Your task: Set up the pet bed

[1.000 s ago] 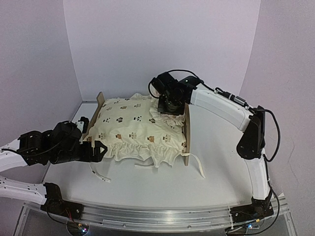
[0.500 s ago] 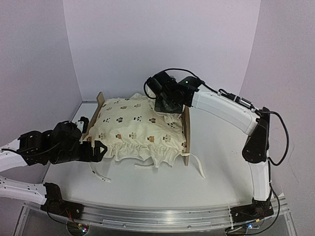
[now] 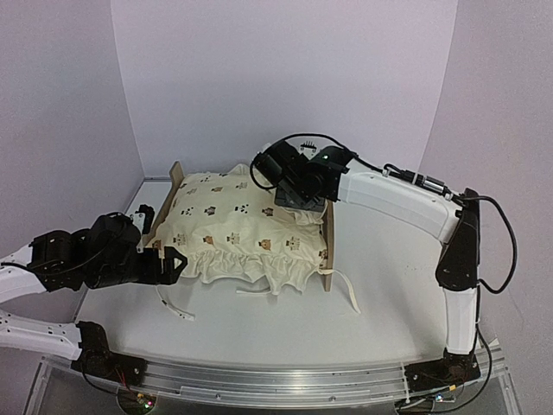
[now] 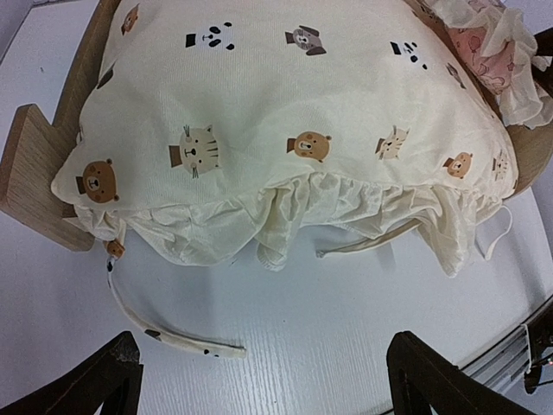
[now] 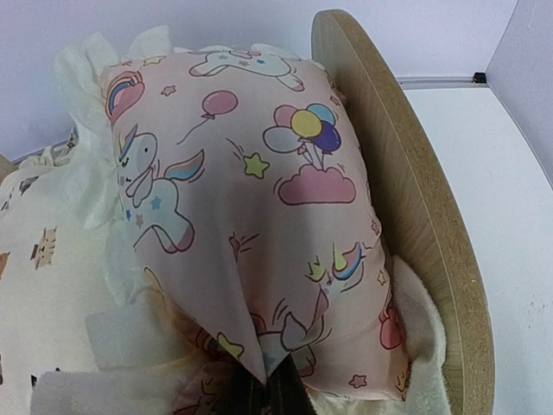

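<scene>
While pinching the small pink unicorn-print pillow (image 5: 259, 199) in the closed right gripper (image 5: 268, 391) beside the rounded headboard (image 5: 406, 216) of the light-wood pet bed (image 3: 328, 246) at mid-table, beware tugging it off the cream animal-print cushion (image 4: 285, 104) by retreating before letting go.

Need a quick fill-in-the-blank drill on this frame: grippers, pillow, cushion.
The right gripper is shut on the ____ pillow.
The left gripper is ____ and holds nothing.
The cream cushion lies on the pet bed; its loose tie trails on the white ____.
Missing words: pink; open; table.
</scene>
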